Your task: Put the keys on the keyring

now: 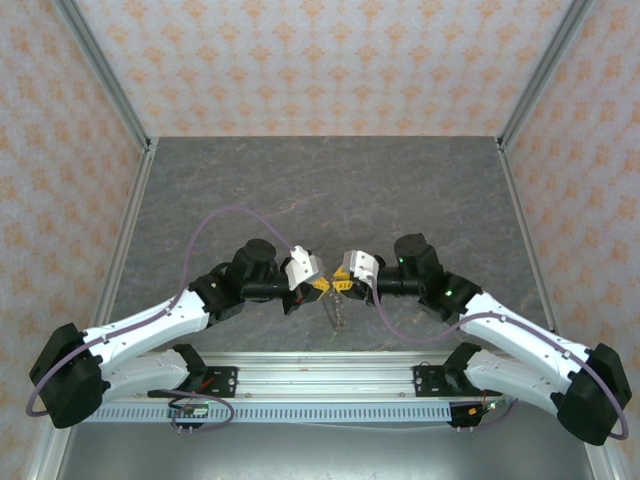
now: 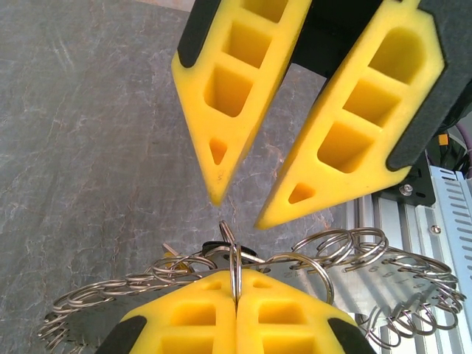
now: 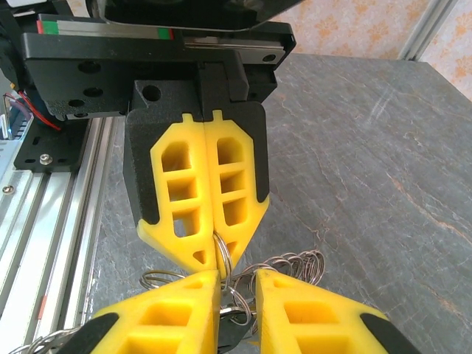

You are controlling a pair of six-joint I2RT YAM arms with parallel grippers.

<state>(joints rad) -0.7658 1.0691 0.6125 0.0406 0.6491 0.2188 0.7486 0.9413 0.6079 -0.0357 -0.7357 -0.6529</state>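
Slippage threatens: left gripper (image 2: 236, 291), clamped on the keyring (image 2: 234, 267), could lose that thin wire if the slightly parted, empty right gripper (image 2: 237, 210) just ahead of it nudges sideways.

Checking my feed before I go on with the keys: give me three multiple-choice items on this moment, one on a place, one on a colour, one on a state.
1. Where over the table do the left gripper and the right gripper meet?
A) by the far wall
B) over the near middle, just ahead of the arm bases
C) in the far left corner

2. What colour are the fingers?
A) yellow
B) blue
C) white

3. How does the left gripper stand?
A) wide open
B) shut on nothing
C) shut on the keyring

Answers:
1 B: the top view shows them tip to tip at the near middle.
2 A: both wrist views show yellow fingers.
3 C: its fingers press together on a wire loop, while the right gripper's fingers stand apart.
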